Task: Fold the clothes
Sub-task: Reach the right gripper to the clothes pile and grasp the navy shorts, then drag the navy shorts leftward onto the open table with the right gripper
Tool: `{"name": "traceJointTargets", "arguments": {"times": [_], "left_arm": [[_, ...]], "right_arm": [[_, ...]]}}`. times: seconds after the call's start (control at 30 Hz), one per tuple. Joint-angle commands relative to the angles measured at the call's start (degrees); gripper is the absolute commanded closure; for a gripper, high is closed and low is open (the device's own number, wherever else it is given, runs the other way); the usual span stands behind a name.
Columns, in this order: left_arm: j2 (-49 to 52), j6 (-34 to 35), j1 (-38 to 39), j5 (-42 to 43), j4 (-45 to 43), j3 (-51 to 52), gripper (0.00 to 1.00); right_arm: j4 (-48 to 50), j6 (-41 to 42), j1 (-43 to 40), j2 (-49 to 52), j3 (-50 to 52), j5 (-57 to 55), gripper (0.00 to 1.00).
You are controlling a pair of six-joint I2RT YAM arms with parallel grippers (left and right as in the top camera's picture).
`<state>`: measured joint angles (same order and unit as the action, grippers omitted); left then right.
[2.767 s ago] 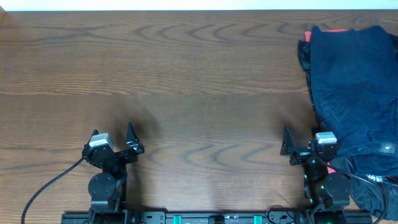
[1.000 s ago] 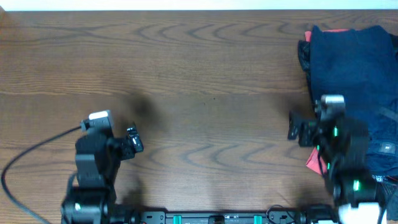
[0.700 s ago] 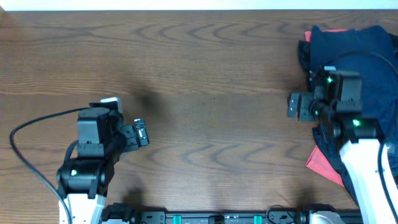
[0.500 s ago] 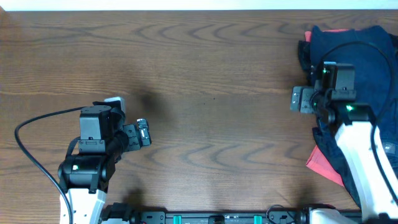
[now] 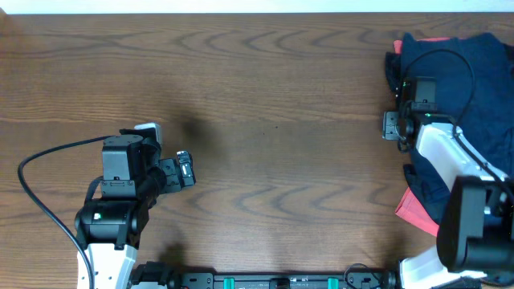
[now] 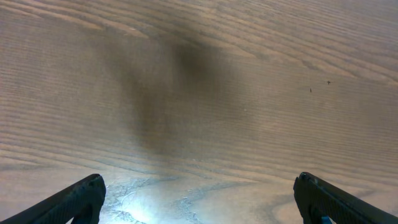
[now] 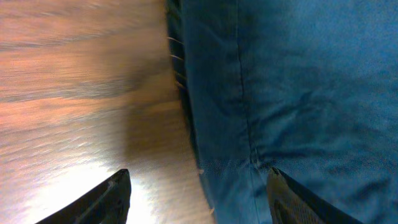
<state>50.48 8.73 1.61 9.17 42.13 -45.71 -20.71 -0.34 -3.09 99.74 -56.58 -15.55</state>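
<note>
A heap of clothes point(image 5: 466, 88), mostly dark navy with red showing at the top point(image 5: 434, 38) and at the bottom point(image 5: 418, 213), lies at the table's right edge. My right gripper point(image 5: 393, 125) is open and hovers over the heap's left edge. In the right wrist view its fingertips point(image 7: 199, 193) straddle the navy fabric's edge point(image 7: 280, 93), one over wood, one over cloth. My left gripper point(image 5: 186, 169) is open and empty over bare wood at the left; its wrist view point(image 6: 199, 199) shows only table.
The wooden table point(image 5: 265, 112) spreads between the two arms. A black cable point(image 5: 48, 160) loops from the left arm. A white strip runs along the table's far edge point(image 5: 241, 6).
Both arms moved forward from their rest positions near the front edge. The right arm reached back to the left edge of the clothes heap. The left arm moved slightly forward and right.
</note>
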Motion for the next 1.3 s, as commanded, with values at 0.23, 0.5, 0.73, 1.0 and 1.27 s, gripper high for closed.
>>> {"name": "traceJointTargets", "arguments": {"times": [0.23, 0.5, 0.73, 1.0, 1.27], "left_arm": [[0.0, -0.3, -0.2, 0.9, -0.2, -1.2, 0.02], [0.0, -0.3, -0.2, 0.9, -0.7, -1.2, 0.02], [0.0, -0.3, -0.2, 0.9, -0.7, -1.2, 0.02], [0.0, -0.3, -0.2, 0.9, -1.1, -1.2, 0.02], [0.0, -0.3, -0.2, 0.9, -1.0, -1.2, 0.02]], "right_arm": [[3.0, -0.1, -0.8, 4.2, -1.0, -10.0, 0.42], [3.2, 0.5, -1.6, 4.2, -1.0, -10.0, 0.84], [3.1, 0.5, -1.9, 3.6, -1.2, -9.9, 0.99], [-5.1, -2.1, 2.4, -9.6, -6.6, -2.4, 0.99], [-18.5, 1.2, 14.1, -16.3, -7.6, 5.3, 0.99]]}}
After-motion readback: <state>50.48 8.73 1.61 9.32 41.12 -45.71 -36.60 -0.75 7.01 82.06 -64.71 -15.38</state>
